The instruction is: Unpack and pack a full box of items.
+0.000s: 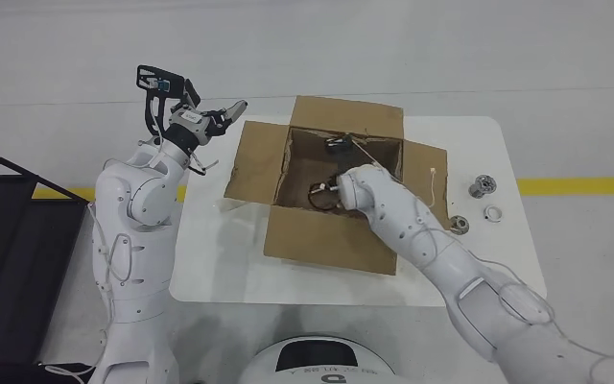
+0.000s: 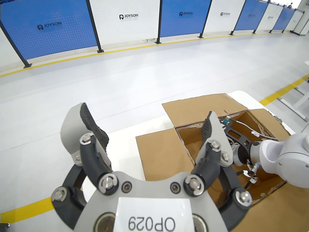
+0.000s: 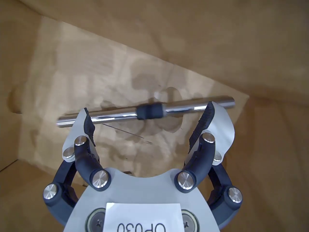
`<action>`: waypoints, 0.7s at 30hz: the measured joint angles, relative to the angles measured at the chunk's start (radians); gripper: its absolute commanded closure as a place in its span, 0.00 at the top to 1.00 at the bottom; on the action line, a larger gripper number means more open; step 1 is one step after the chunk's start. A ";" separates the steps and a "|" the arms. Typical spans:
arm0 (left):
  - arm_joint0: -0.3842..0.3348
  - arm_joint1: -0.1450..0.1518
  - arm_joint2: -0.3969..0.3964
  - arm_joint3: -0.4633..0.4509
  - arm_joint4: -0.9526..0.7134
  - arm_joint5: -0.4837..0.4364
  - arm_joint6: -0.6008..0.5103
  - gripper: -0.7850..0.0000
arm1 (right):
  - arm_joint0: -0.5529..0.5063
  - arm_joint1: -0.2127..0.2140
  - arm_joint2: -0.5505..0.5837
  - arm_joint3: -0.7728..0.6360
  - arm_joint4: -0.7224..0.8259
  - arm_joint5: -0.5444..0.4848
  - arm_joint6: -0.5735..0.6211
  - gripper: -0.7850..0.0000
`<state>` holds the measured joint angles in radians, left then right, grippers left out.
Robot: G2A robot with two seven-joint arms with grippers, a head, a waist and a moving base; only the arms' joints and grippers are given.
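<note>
Our right gripper (image 3: 147, 109) inside the brown cardboard box (image 1: 257, 171)
Its jaws stand apart over 1 shiny, black-collared steel rod (image 3: 113, 115) on the box floor; our left gripper (image 2: 146, 109), also spread, hangs outside.

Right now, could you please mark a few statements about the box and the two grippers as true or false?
1. The right gripper is down inside the cardboard box. True.
2. The right gripper is shut on the metal rod. False: its fingers are spread open, and the rod lies on the box floor.
3. The left gripper holds a round part. False: it is open and empty, off to the side of the box.
4. The box's flaps are folded outward. True.
5. Small round parts lie on the table beside the box. True.
</note>
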<state>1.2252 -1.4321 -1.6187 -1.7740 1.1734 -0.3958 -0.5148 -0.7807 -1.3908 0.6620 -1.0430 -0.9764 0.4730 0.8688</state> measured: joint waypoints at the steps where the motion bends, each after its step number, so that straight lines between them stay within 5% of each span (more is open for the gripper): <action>1: 0.000 0.000 0.000 0.000 0.000 0.000 0.000 1.00 | 0.002 -0.003 -0.002 0.002 -0.004 0.006 0.014 1.00; 9: 0.000 0.000 0.000 0.000 0.000 0.000 0.000 1.00 | 0.009 -0.009 -0.010 -0.010 -0.047 -0.016 0.181 1.00; 15: 0.000 0.000 0.000 0.000 0.000 0.000 0.000 1.00 | -0.081 0.021 0.070 -0.168 -0.077 0.028 0.121 1.00; 18: 0.000 0.000 0.000 0.000 0.000 0.000 0.000 1.00 | -0.118 0.026 0.104 -0.199 -0.076 0.034 0.049 0.96; 21: 0.000 0.000 0.000 0.000 0.000 0.000 0.000 1.00 | -0.124 0.013 0.106 -0.180 -0.077 0.109 -0.001 0.78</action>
<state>1.2252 -1.4321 -1.6187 -1.7740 1.1734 -0.3958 -0.5148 -0.9042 -1.3779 0.7683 -1.2232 -1.0529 0.5816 0.8674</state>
